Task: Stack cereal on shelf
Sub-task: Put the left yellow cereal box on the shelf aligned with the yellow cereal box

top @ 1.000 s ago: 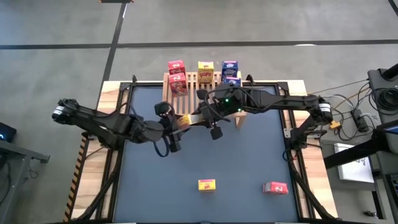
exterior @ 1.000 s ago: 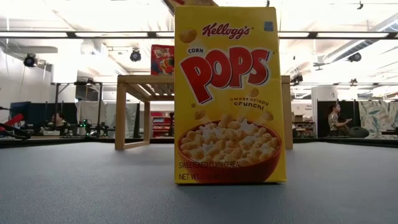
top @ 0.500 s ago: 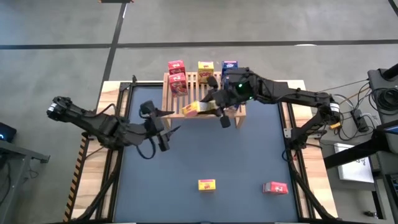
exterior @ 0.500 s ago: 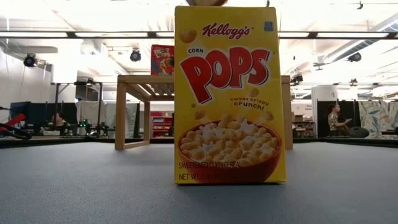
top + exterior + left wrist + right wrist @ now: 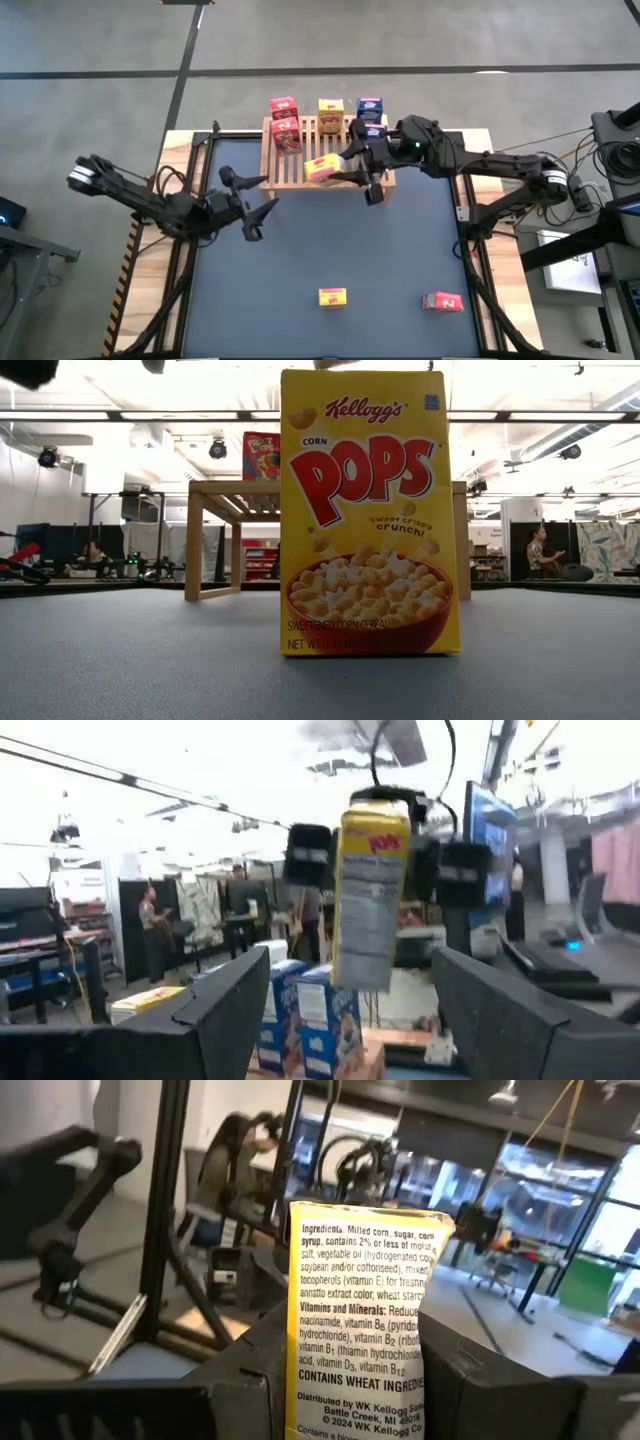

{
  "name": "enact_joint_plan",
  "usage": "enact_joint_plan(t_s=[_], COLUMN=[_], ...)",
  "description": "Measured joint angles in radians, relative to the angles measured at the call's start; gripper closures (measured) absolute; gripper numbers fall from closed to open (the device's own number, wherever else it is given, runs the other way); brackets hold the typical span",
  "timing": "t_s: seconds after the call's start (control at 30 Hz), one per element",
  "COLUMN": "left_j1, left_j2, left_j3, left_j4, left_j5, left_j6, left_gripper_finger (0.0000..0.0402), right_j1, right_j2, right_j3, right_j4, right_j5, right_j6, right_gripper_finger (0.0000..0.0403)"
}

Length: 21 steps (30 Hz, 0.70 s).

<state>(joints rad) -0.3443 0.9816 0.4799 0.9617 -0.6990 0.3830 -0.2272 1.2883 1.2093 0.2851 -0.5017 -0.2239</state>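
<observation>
Yellow box [image 5: 321, 167] pinched in my right gripper [image 5: 352, 166] above the shelf [image 5: 292, 172]; left gripper [image 5: 252, 200] spread empty; five stacked, two on the table.

Printed glossy cardboard is seen on the yellow Corn Pops box [image 5: 369, 515], pale unfinished slatted wood on the shelf [image 5: 300, 170], a matt dark grey, faintly textured surface on the tabletop [image 5: 330, 250], and matt black plastic on the right gripper [image 5: 358, 166].
</observation>
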Motion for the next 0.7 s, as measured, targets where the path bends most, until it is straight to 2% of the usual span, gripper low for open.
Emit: enact_joint_plan(t_s=[0.13, 0.23, 0.43, 0.7], left_j1=[0.053, 0.089, 0.114, 0.114], left_j2=[0.057, 0.114, 0.232, 0.305], left_j3=[-0.023, 0.013, 0.120, 0.217], left_j4=[0.050, 0.051, 0.017, -0.052], left_j5=[0.076, 0.138, 0.142, 0.137], left_j6=[-0.051, -0.086, -0.074, -0.088], left_gripper_finger=[0.0138, 0.0138, 0.0138, 0.0125], right_j1=[0.000, 0.000, 0.000, 0.002], right_j2=[-0.007, -0.001, 0.010, 0.007], right_j3=[-0.094, -0.138, -0.163, -0.167], right_j4=[0.195, 0.296, 0.321, 0.326], right_j5=[0.004, 0.004, 0.005, 0.004], right_j6=[0.078, 0.106, 0.124, 0.158], right_gripper_finger=[0.0273, 0.0274, 0.0273, 0.0273])
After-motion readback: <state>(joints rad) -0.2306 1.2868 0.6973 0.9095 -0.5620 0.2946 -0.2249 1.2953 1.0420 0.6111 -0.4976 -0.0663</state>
